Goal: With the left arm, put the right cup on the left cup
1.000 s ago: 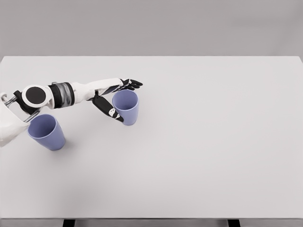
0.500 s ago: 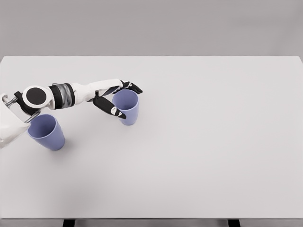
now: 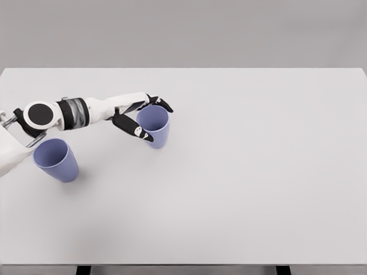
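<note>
- A wide white table (image 3: 241, 189) under a plain grey backdrop.
- The right cup (image 3: 154, 126), lavender, tapered and open-topped, stands upright left of centre, well apart from the left cup (image 3: 55, 160) near the table's left edge.
- The left hand (image 3: 139, 117) wraps it, thumb in front, fingers behind the rim.
- It looks light, rigid and smooth; grip the upper wall.

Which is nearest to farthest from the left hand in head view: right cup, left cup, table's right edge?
1. Right cup: the left hand is wrapped around it, fingers at its rim and side.
2. Left cup: lower left, under the forearm, apart from the hand.
3. Table's right edge: far right, well beyond both cups.
</note>
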Controlling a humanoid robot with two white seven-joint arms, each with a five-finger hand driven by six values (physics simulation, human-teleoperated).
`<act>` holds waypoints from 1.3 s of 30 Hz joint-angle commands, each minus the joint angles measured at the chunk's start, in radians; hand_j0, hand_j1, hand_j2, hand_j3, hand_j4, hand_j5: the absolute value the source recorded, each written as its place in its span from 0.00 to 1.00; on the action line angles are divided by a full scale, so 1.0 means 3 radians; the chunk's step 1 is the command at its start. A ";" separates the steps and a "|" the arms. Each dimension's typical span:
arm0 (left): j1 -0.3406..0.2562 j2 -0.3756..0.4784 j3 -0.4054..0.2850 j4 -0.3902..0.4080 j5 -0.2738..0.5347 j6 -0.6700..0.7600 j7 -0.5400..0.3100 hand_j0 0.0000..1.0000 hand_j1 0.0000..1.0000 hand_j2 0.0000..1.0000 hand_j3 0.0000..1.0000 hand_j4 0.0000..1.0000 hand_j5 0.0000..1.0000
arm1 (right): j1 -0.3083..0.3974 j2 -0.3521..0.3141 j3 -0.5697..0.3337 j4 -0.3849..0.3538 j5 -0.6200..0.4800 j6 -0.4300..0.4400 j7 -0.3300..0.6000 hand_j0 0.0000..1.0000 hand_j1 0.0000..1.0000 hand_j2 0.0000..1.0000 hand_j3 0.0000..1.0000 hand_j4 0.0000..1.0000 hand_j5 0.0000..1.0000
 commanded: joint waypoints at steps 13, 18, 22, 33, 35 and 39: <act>0.0005 0.0323 0.0083 -0.0419 0.0027 -0.0006 0.0000 0.69 0.69 0.69 0.69 0.69 0.69 | 0.0000 0.0000 0.0000 0.0001 -0.0002 -0.0001 0.0000 1.00 1.00 1.00 1.00 1.00 1.00; 0.0015 0.0461 0.0119 -0.0552 0.0032 -0.0006 0.0000 0.69 0.69 0.69 0.69 0.69 0.69 | 0.0000 0.0000 0.0000 0.0001 -0.0002 -0.0001 0.0000 1.00 1.00 1.00 1.00 1.00 1.00; 0.0036 0.0538 0.0149 -0.0649 0.0078 -0.0006 0.0000 0.69 0.69 0.69 0.69 0.69 0.69 | 0.0000 0.0000 0.0000 0.0001 -0.0002 -0.0001 0.0000 1.00 1.00 1.00 1.00 1.00 1.00; 0.0230 0.0768 0.0410 -0.0808 0.0196 -0.0016 0.0000 0.69 0.69 0.69 0.69 0.69 0.69 | 0.0000 0.0000 0.0000 0.0001 -0.0002 -0.0001 0.0000 1.00 1.00 1.00 1.00 1.00 1.00; 0.0235 0.0824 0.0415 -0.0818 0.0247 -0.0016 -0.0005 0.69 0.69 0.69 0.69 0.69 0.69 | 0.0000 0.0000 0.0000 0.0001 -0.0002 -0.0001 0.0000 1.00 1.00 1.00 1.00 1.00 1.00; 0.0271 0.0896 0.0507 -0.0833 0.0303 -0.0031 -0.0005 0.69 0.69 0.69 0.69 0.69 0.69 | 0.0000 0.0000 0.0000 0.0001 -0.0002 0.0004 0.0000 1.00 1.00 1.00 1.00 1.00 1.00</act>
